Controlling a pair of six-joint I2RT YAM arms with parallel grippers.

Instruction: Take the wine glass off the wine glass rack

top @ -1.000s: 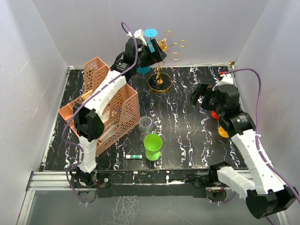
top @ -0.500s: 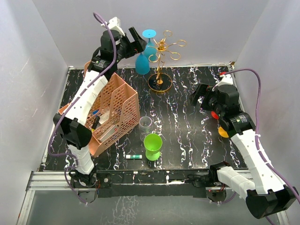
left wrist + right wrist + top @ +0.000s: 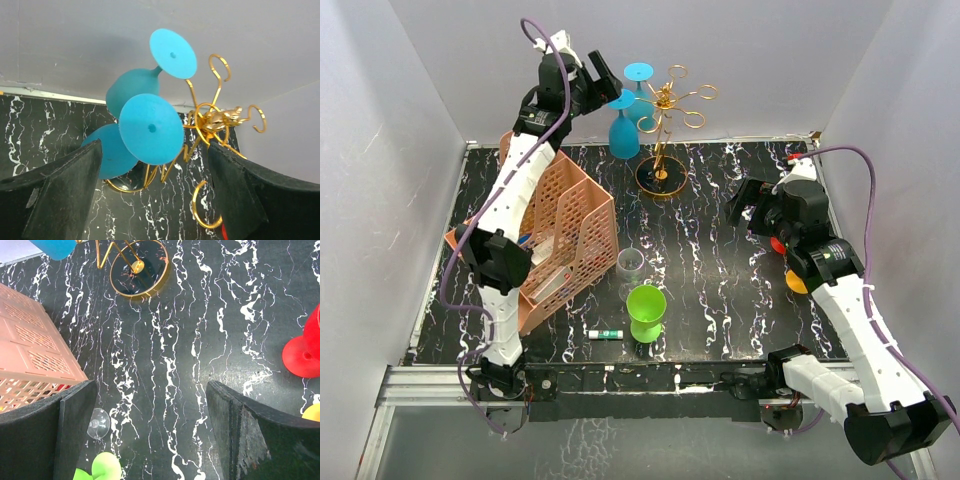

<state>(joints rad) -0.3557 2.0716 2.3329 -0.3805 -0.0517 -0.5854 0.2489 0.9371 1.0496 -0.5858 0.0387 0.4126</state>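
Observation:
The gold wire wine glass rack stands at the back of the table; its looped arms also show in the left wrist view. Two blue wine glasses hang upside down on its left side, the nearer one in front of the farther one. In the top view they show as blue bowls and feet. My left gripper is open and empty, raised just left of the glasses, which show ahead between its fingers. My right gripper is open and empty over the table's right side.
A pink mesh organizer stands on the left under the left arm. A clear glass, a green glass and a small tube sit near the front middle. A red cup and a yellow one sit by the right arm.
My left gripper has drawn back from the rack, up and to the left, empty. The blue glasses still hang on the rack. The right arm has not moved.

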